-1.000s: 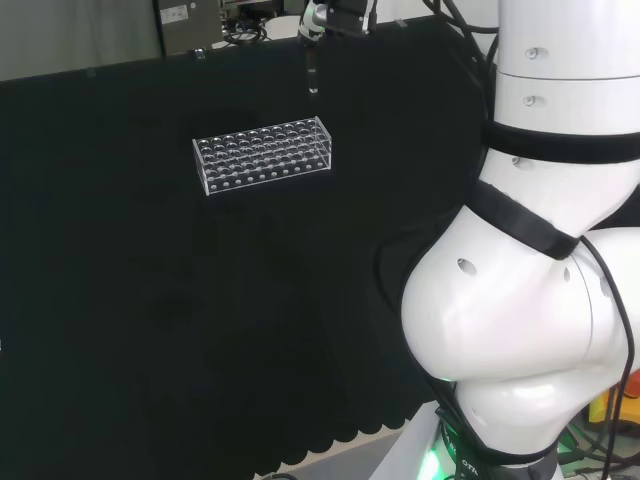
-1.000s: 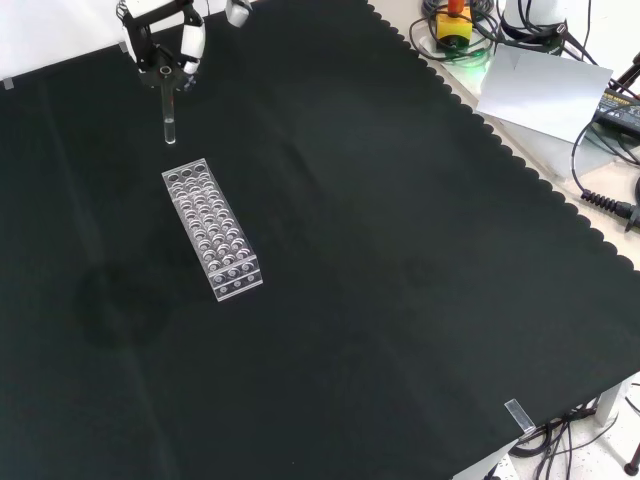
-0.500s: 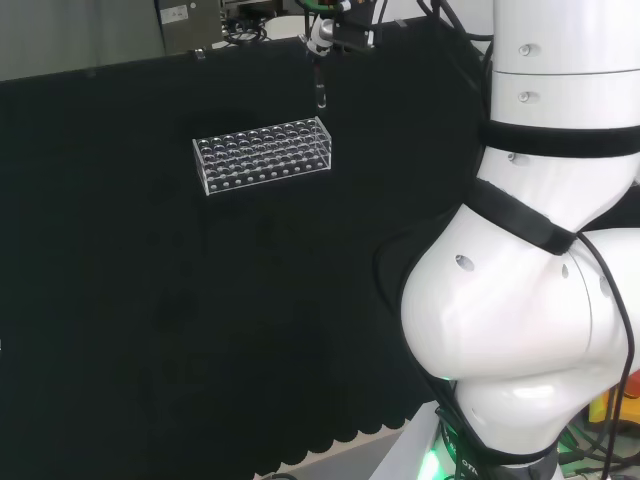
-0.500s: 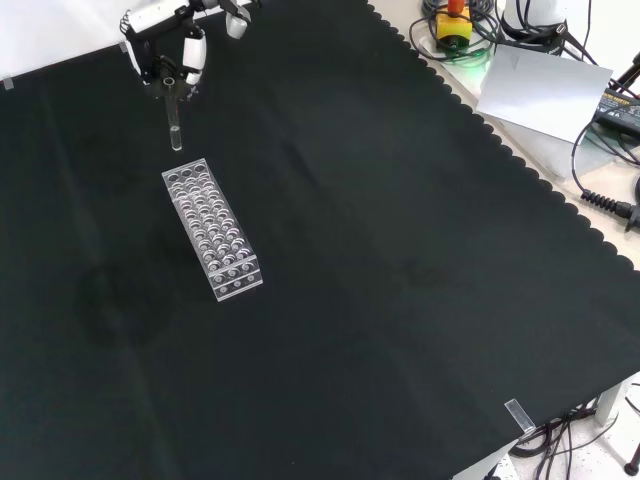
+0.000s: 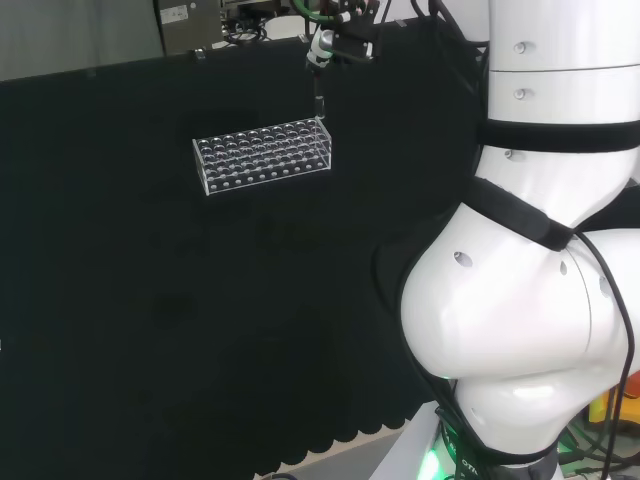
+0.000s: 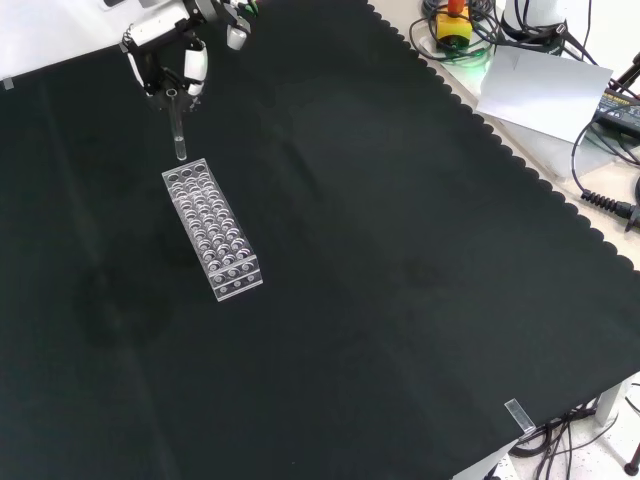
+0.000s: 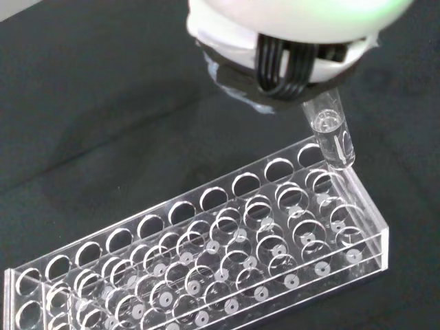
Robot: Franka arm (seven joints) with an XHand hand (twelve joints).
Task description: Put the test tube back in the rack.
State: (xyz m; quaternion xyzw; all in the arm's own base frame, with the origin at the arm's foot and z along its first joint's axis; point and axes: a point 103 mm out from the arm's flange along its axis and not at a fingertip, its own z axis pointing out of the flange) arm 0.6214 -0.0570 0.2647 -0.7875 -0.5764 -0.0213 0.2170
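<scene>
A clear test tube (image 6: pixel 178 130) hangs upright from the hand (image 6: pixel 170 62), whose fingers pinch its top. Its lower end hovers just above the far end of the clear plastic rack (image 6: pixel 211 233), which lies on the black cloth with several rows of holes. In the head view the tube (image 5: pixel 319 100) is right over the right end of the rack (image 5: pixel 262 155), under the hand (image 5: pixel 340 42). In the wrist view the tube (image 7: pixel 333 134) points at a corner hole of the rack (image 7: pixel 227 254), its tip close above the top plate.
Black cloth covers the bench around the rack. Beyond the cloth's scalloped edge in the front view lie cables (image 6: pixel 600 120), a grey sheet (image 6: pixel 545 85) and a yellow and red button box (image 6: pixel 453 22). The arm's white links (image 5: pixel 530 270) stand at the head view's right.
The hand has come down and toward the rack with the tube, so the tube's lower end now sits just over the rack's end. The rack has not moved.
</scene>
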